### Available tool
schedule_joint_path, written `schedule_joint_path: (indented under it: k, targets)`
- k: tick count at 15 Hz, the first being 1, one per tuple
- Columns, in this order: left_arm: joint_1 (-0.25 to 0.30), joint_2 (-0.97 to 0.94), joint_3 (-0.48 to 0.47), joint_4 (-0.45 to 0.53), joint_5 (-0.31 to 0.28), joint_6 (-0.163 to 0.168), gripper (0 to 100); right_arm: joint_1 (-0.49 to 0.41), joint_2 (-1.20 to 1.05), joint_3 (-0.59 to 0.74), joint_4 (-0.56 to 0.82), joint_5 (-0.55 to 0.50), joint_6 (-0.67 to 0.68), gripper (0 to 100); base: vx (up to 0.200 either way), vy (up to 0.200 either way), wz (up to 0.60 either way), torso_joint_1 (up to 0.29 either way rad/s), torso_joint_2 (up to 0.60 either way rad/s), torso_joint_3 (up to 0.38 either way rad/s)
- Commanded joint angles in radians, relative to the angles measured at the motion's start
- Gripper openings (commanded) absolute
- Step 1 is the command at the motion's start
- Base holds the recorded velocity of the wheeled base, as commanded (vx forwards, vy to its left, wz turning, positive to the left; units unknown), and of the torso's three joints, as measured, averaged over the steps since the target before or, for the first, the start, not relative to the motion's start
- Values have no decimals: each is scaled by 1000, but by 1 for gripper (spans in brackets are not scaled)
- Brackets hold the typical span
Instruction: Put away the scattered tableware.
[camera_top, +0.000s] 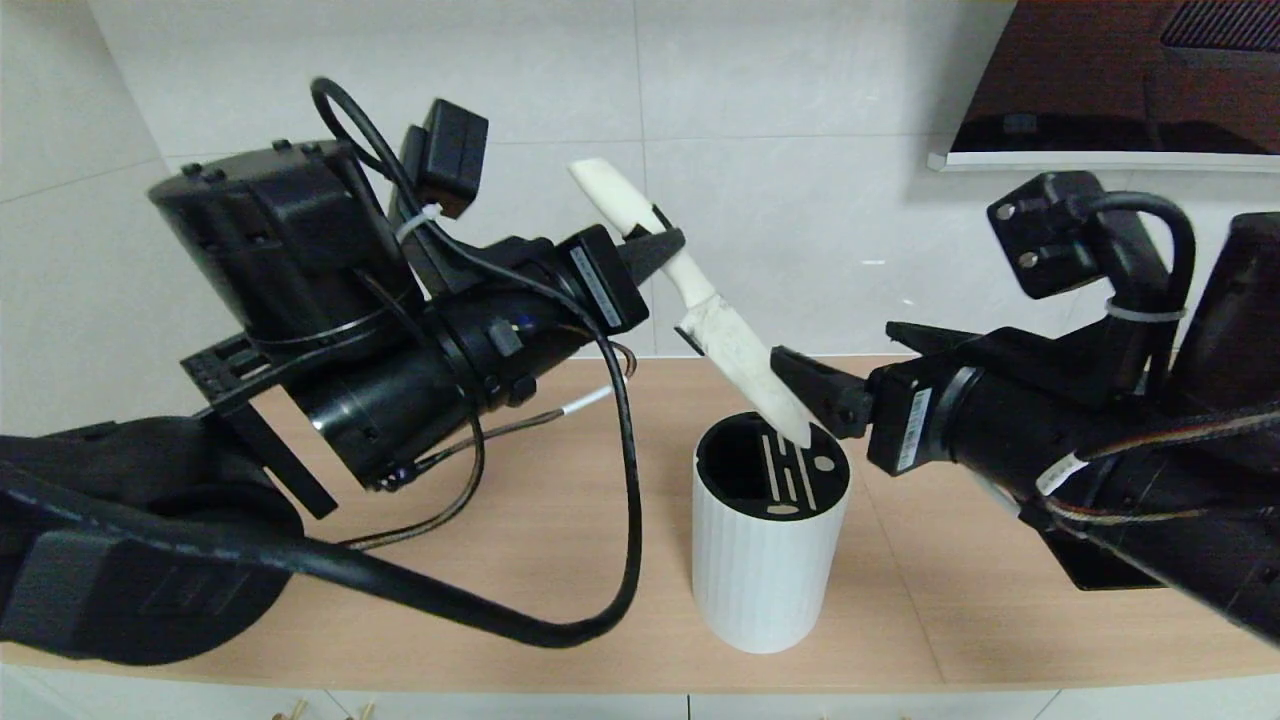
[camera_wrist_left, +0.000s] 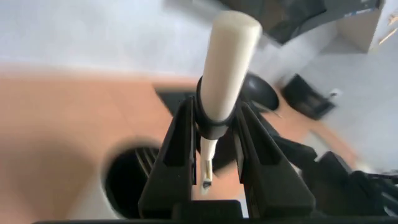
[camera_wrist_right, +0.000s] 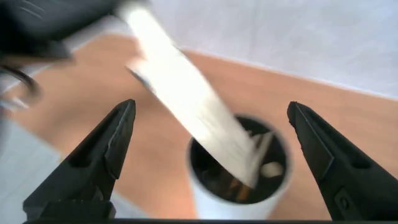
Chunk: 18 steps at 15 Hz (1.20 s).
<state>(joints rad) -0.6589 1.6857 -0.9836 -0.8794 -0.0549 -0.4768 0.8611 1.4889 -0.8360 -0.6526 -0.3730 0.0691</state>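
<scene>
Knife (camera_top: 722, 325), white, hangs tilted with its tip just over the slotted top of the white holder (camera_top: 765, 560) on the wooden table (camera_top: 540, 520). The left gripper (camera_top: 660, 250) clamps its handle. The right gripper (camera_wrist_right: 211, 104) sits beside the holder, fingers spread.

A white ceramic knife with a cream handle (camera_top: 722, 335) hangs tilted, handle toward 11 o'clock, blade toward 5 o'clock; the left gripper (camera_top: 672, 290) clamps its handle; its tip is over the 2 o'clock rim of a white ribbed cylindrical holder with a black slotted top (camera_top: 765, 570), which stands upright on the light wooden tabletop (camera_top: 560, 540).
</scene>
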Motion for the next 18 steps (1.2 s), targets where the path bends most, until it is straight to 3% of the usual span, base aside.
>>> schedule_joint_path:
  k: [1,4,5,6,8,10,15,18]
  targets:
    - [25,-14,-41,-7,-2,86,0,-40,-56,-2,4,0,-2,100,0,0,0,0,0,0]
    - [30,6,54,-78,-17,170,0,-79,-68,-3,4,0,-2,100,0,0,0,0,0,0]
    - [45,55,56,-135,-19,228,0,-80,-67,-2,4,0,-2,100,0,0,0,0,0,0]
    - [56,81,56,-205,-22,267,0,-80,-64,0,4,0,-2,100,0,0,0,0,0,0]
    - [53,123,52,-308,-26,279,0,-80,-59,-2,4,0,-2,100,0,0,0,0,0,0]
    - [33,127,57,-331,-43,282,0,-82,-55,-2,5,0,-2,100,0,0,0,0,0,0]
    - [-14,124,128,-349,-54,391,0,-82,-44,0,4,0,-2,100,0,0,0,0,0,0]
    - [-33,153,137,-360,-56,394,0,-82,-42,1,4,0,-2,100,0,0,0,0,0,0]
